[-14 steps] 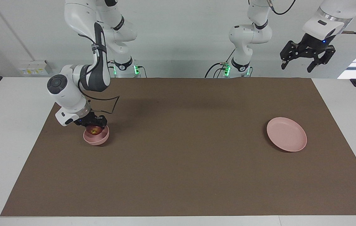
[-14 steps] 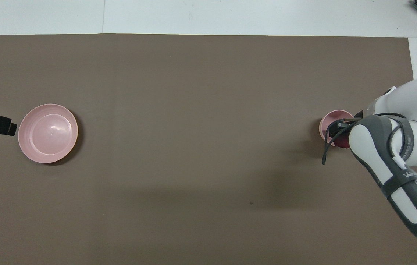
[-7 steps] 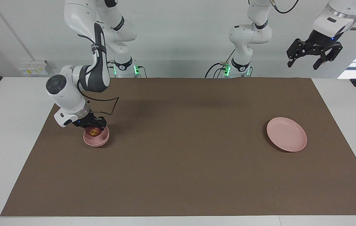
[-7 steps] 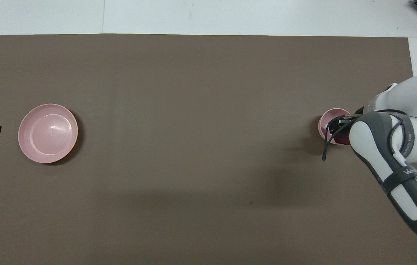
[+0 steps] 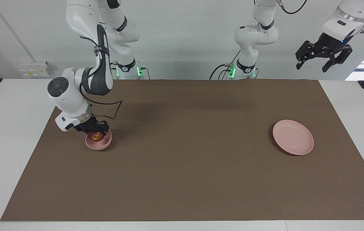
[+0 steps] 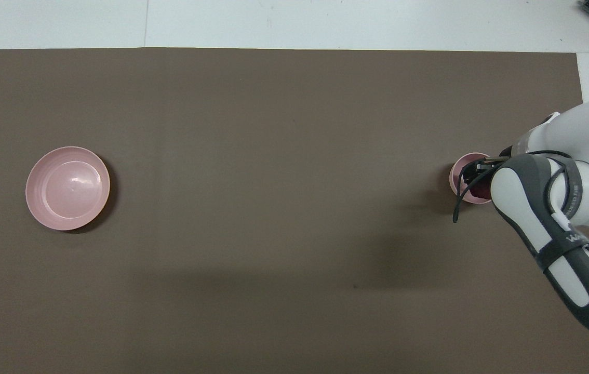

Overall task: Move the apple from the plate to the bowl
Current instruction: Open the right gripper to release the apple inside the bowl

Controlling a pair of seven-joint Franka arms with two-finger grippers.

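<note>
The dark red apple (image 5: 96,137) is held at the top of the small pink bowl (image 5: 101,145) at the right arm's end of the brown mat. My right gripper (image 5: 94,131) is directly over the bowl, closed on the apple. In the overhead view the right arm covers most of the bowl (image 6: 459,169) and the apple (image 6: 479,194). The flat pink plate (image 5: 292,137) lies bare at the left arm's end and also shows in the overhead view (image 6: 67,188). My left gripper (image 5: 322,62) is open and empty, raised high off the mat's edge beside the plate.
A brown mat (image 5: 185,154) covers the table between the bowl and the plate. White table (image 5: 8,128) borders it at both ends. The two arm bases stand at the mat's near edge.
The apple is still held at about the same height, and the bowl has settled level. My left gripper has drawn farther away from the plate.
</note>
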